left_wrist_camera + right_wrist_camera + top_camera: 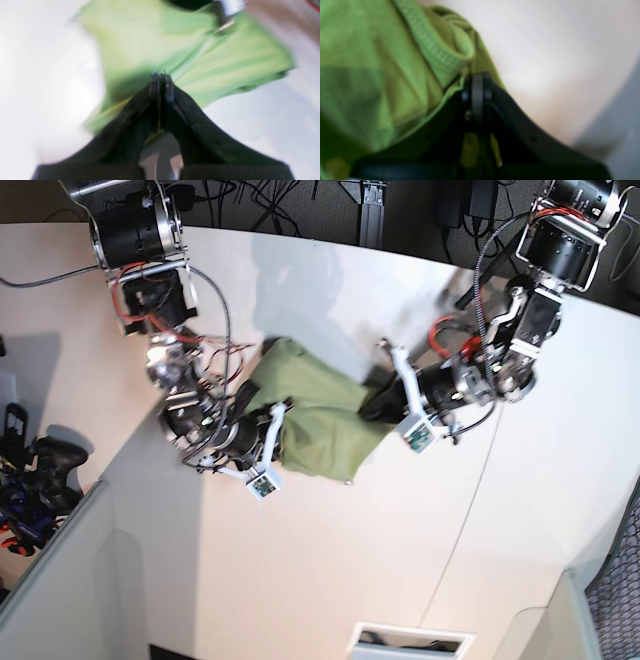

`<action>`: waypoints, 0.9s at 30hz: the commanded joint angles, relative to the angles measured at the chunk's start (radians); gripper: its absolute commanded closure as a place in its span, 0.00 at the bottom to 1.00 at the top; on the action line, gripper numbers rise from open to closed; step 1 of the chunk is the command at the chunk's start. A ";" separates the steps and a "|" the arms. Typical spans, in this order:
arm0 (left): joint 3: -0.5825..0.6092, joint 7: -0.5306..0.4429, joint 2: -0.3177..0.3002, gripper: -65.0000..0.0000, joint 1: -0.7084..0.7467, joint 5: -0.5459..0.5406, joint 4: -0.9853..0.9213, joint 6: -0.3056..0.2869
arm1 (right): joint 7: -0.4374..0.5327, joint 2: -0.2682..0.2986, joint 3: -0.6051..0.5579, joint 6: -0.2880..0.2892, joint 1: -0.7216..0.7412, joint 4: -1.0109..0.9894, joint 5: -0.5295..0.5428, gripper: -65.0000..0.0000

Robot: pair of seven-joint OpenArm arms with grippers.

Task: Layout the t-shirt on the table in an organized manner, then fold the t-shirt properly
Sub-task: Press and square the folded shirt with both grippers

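T-shirt [322, 423], olive green, one item: I hold it at both ends, stretched between my two arms over the white worktop [350, 560].

Left pincer [161, 82]: jaws pressed together on a thin fold of the green fabric; from the left wrist view the cloth fans away from the tips in long creases, blurred, with a sleeve opening at the far edge.

Right pincer [477, 87]: jaws clamped tight on the shirt's edge just beside the ribbed collar [432, 47], which curls over right above the tips. Green cloth shows between the fingers lower down.

Base view: shirt lies bunched as a rough rectangle between the pincers, near the worktop's middle, its lower edge touching the surface; I cannot tell how much of it is lifted.

Surroundings: a thin dark seam [480, 500] runs across the worktop well apart from the shirt; black cables [290, 200] lie beyond the curved far edge.
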 commanded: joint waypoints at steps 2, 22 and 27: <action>-0.003 -0.026 -0.006 0.97 -0.039 -0.014 0.014 0.000 | -0.023 0.017 0.003 0.002 -0.021 0.068 0.017 1.00; -0.003 0.092 -0.115 0.97 -0.090 -0.154 0.051 -0.084 | -0.133 0.040 0.285 0.001 -0.223 0.413 0.046 1.00; -0.003 0.152 -0.132 0.97 -0.092 -0.185 0.081 -0.084 | -0.143 0.063 0.334 0.002 -0.229 0.412 0.122 1.00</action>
